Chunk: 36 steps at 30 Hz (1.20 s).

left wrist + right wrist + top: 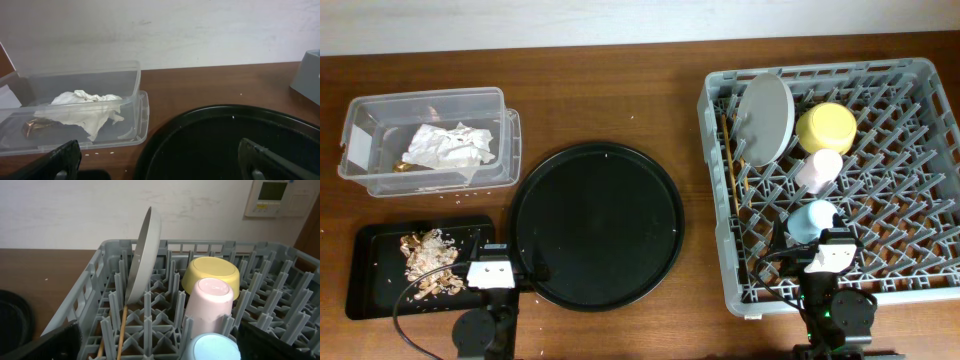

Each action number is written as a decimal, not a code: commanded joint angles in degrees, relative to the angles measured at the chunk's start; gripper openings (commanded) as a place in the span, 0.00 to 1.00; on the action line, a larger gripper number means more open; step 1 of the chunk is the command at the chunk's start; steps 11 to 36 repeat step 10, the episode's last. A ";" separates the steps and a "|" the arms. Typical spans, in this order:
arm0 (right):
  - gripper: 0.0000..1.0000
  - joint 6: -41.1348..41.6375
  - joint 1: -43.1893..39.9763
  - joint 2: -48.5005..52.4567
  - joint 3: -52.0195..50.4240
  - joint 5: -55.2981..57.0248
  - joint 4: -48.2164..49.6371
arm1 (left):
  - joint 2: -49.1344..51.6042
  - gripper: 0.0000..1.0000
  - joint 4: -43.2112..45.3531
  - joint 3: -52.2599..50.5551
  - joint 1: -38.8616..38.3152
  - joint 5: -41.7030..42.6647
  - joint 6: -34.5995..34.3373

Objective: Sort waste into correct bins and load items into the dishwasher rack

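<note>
Sorting looks done, nothing left to pick.
Wrapper [447,146] in the tub [425,96], scraps [428,260] on the tray [375,285]; plate [765,120], bowl [826,127], pink cup [818,168], blue cup [812,220] and chopsticks [121,330] sit in the rack [840,70]. My left gripper [490,262] and right gripper [832,245] hang back, jaws spread, empty; next I'd only park.

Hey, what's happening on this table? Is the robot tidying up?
Two robot arms are sorting rubbish and dishes, and it looks about done. The crumpled paper sits in the clear tub, the food scraps in the small black tray. The plate, yellow bowl, pink cup, blue cup and chopsticks are all in the grey rack. The left gripper and right gripper are both open, holding nothing.
</note>
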 commanded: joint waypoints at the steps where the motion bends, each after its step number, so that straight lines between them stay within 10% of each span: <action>1: 0.99 0.13 -0.37 -0.44 -0.42 0.46 -0.31 | -0.33 0.99 -0.07 -0.33 0.00 -0.02 1.14; 36: 0.99 0.13 -0.37 -0.44 -0.42 0.46 -0.31 | -0.33 0.99 -0.07 -0.33 0.00 -0.02 1.14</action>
